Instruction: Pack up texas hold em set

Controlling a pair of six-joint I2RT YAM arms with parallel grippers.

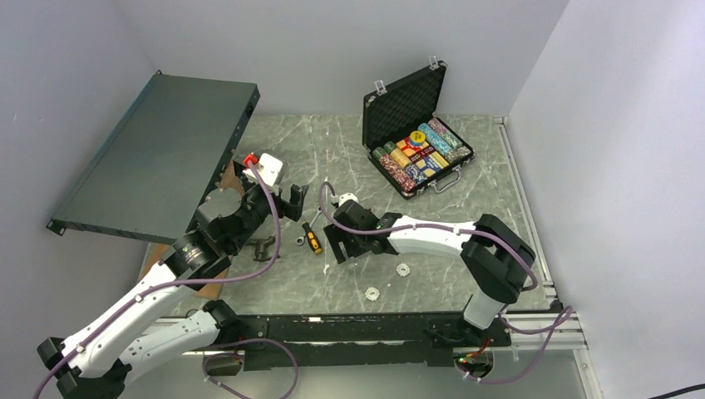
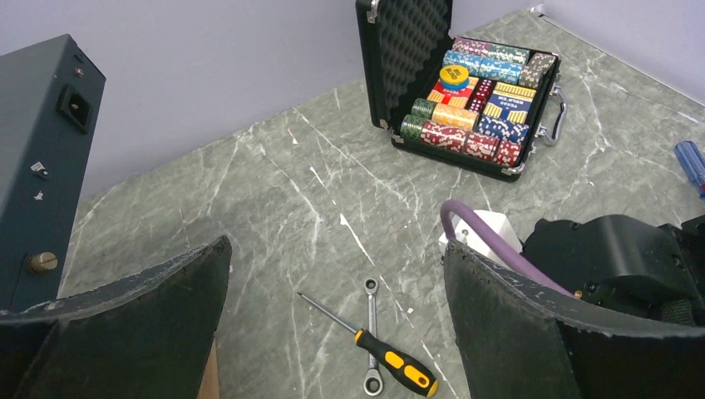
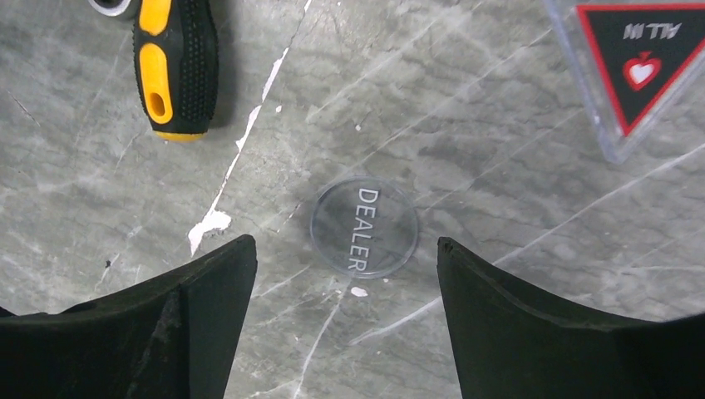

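Two grippers stand open: beside the flat dark-grey metal panel, the left gripper hangs empty over the marbled counter, near the ribbed yellow-and-black screwdriver and thin steel wrench, while the right gripper holds nothing, a finger on each side of a clear round DEALER button lying flat on the stone. That button is thin, smooth and flush with the hard counter, so I judge the pads may skate over its rim or flick it toward the screwdriver rather than lift it. Well to the right at the back, the black textured briefcase sits open, egg-crate foam in its raised half and rows of coloured chips inside.
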